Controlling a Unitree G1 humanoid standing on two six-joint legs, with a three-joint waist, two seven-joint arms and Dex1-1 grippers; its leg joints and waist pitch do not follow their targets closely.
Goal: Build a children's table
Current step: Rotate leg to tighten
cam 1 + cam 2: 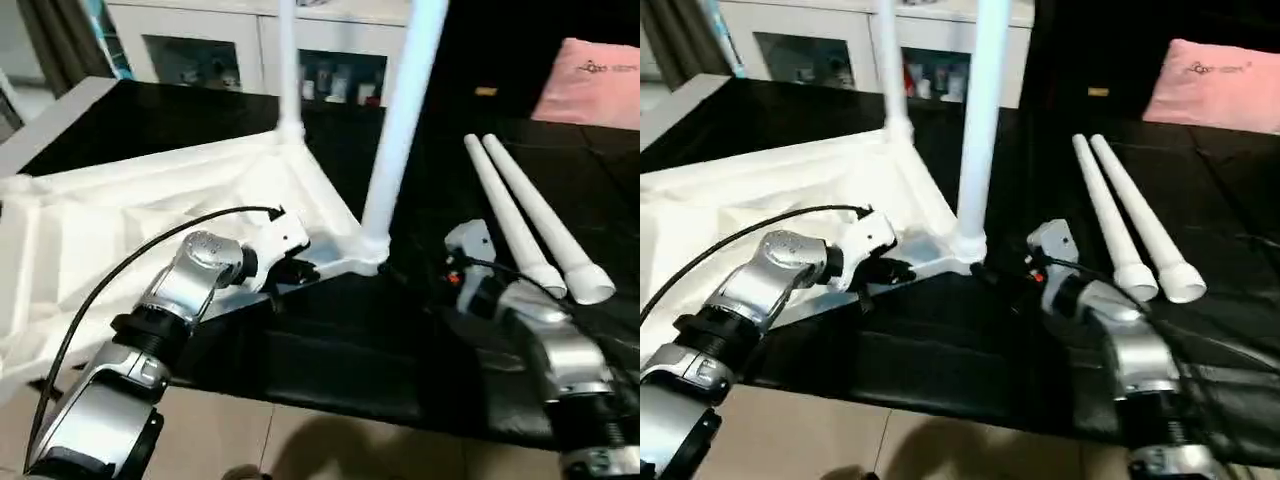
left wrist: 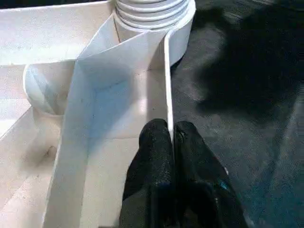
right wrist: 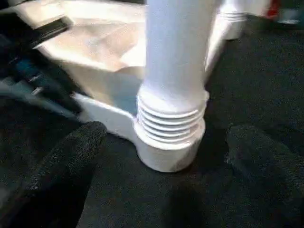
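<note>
Black padded work surface [image 1: 330, 370], with a white glass-door cabinet [image 1: 250, 50] at the far side and a pink cushion [image 1: 590, 75] at far right. Lying upside down on the left of the surface, a white tabletop [image 1: 120, 230], ribbed underside up. Standing upright in its sockets, two legs: a far leg [image 1: 288, 70] and a near leg [image 1: 405, 120] at the near right corner, screw threads showing above the socket in the right wrist view. Lying loose on the right, two spare legs [image 1: 530, 215], side by side and touching.

Left gripper [image 2: 172, 137] pinched shut on the thin rim wall of the tabletop, just beside the near leg's socket. Right gripper [image 3: 164, 142] spread wide, one finger on either side of the near leg's base, not touching it.

Likely step: screwing the near leg home. Best done by closing low on the leg, turning squarely about its axis, and bracing the rim firmly against twisting.
</note>
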